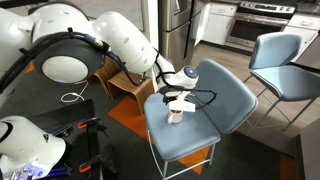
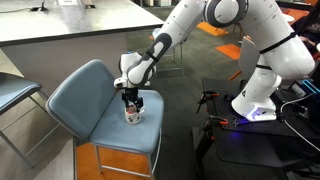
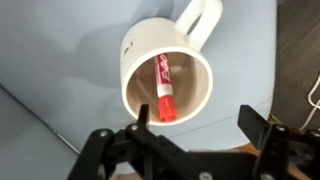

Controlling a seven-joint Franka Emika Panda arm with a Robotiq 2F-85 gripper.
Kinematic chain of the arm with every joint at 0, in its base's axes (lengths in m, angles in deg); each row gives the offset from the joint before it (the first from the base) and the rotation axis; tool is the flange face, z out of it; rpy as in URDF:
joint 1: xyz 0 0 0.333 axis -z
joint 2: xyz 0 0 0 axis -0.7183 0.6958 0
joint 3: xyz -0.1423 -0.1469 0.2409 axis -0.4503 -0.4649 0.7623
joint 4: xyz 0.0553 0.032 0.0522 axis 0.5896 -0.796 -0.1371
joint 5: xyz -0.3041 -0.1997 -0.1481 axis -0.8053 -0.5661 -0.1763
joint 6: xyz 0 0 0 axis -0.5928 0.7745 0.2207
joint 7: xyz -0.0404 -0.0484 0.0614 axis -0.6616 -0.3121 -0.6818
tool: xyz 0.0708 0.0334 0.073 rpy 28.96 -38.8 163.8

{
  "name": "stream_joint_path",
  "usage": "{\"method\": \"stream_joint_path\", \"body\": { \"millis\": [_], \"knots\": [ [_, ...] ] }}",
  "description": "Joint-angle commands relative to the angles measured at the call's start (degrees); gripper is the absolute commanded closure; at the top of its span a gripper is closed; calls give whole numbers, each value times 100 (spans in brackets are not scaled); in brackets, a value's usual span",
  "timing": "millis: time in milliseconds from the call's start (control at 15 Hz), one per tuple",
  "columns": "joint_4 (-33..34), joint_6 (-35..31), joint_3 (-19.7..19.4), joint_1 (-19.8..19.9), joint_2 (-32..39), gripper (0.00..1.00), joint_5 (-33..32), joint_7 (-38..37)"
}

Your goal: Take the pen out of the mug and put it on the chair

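Observation:
The white mug [image 3: 168, 75] stands on the seat of the pale blue-grey chair [image 3: 60, 60]. The red pen [image 3: 164, 90] stands inside it, leaning on the wall. My gripper [image 3: 195, 120] is open and empty, right above the mug, with one finger at the pen's lower end and the other off to the side over the seat. In both exterior views the gripper [image 1: 178, 104] [image 2: 132, 101] hovers over the mug [image 1: 177, 115] [image 2: 132, 117] on the chair [image 1: 215, 100] [image 2: 85, 95]. The pen's red shows in the second one.
A second identical blue-grey chair [image 1: 285, 60] stands behind, its edge also in an exterior view [image 2: 10, 95]. A plywood stool [image 1: 120, 85] is behind the arm. A counter [image 2: 70, 30], robot base [image 2: 255, 100] and cables on dark floor lie around.

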Motion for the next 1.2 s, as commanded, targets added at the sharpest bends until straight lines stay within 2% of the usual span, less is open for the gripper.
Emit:
{"method": "stream_joint_path", "body": {
  "millis": [0, 133, 400, 733, 1133],
  "knots": [
    [-153, -256, 18, 103, -70, 26, -145, -190],
    [-75, -295, 34, 156, -9, 40, -159, -143],
    [260, -134, 76, 221, 171, 52, -230, -58],
    [636, 64, 192, 227, 561, 47, -268, -23],
    [1182, 173, 191, 264, 993, 48, -290, -64]
  ]
}}
